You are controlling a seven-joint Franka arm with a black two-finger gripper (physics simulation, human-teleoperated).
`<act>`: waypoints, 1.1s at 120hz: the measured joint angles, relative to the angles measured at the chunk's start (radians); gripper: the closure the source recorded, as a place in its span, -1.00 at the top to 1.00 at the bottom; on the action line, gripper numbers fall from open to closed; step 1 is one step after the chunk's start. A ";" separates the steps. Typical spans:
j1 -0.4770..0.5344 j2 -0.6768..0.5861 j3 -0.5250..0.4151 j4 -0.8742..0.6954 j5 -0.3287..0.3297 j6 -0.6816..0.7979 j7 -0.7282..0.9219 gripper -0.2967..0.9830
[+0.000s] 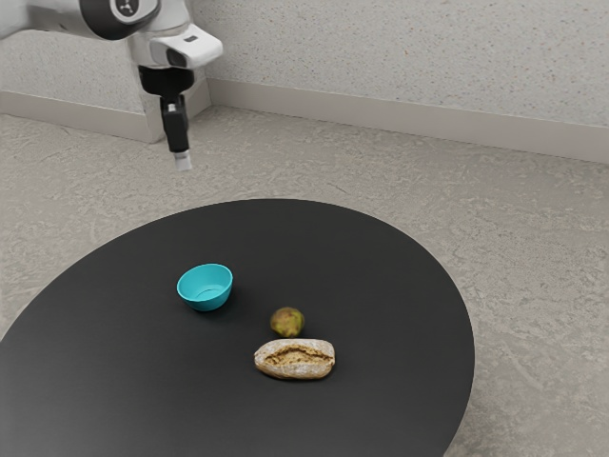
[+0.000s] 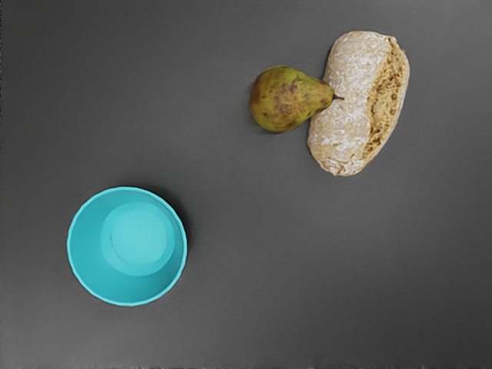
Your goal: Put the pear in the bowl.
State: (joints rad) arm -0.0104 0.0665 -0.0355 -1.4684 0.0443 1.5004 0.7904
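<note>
One pear (image 2: 284, 100), green-yellow with brown mottling, lying on its side on the table, outside the bowl; broad end turned away from the loaf, stem reaching over the loaf's edge in the wrist view. Whether stem and crust touch, cannot be told. One loaf of bread (image 2: 350, 108), small and oblong, flour-dusted, with a rough golden split along its length; set just beside the pear, on the side nearer the camera in the exterior view. One bowl (image 2: 138, 238), turquoise, round, upright, its inside in sight; placed apart from the pear, toward the exterior view's left. One table (image 1: 381, 276), black, round-edged, bearing all three. One robot arm (image 1: 62, 19), white and black, entering at the exterior view's upper left. One gripper (image 1: 182, 162), black with pale tips, pointed downward and raised well apart from the pear, bowl and loaf; whether open or closed, cannot be told. Surroundings: mottled grey-beige floor (image 1: 533, 248), speckled pale wall (image 1: 381, 48).
</note>
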 joint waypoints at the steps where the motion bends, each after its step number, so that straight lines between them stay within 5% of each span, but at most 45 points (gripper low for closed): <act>1: 0.001 0.000 0.000 0.000 0.000 0.000 0.001 0.53; 44: 0.000 -0.004 -0.001 -0.002 0.004 0.001 0.043 0.53; 64: -0.003 -0.001 -0.007 -0.033 0.007 0.014 0.198 0.54; 94: -0.092 -0.044 -0.009 -0.378 0.011 0.324 0.518 0.54; 132: -0.116 0.058 -0.009 -0.452 0.009 0.544 0.808 0.54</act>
State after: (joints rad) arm -0.1269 0.1245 -0.0443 -1.9202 0.0537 2.0449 1.5983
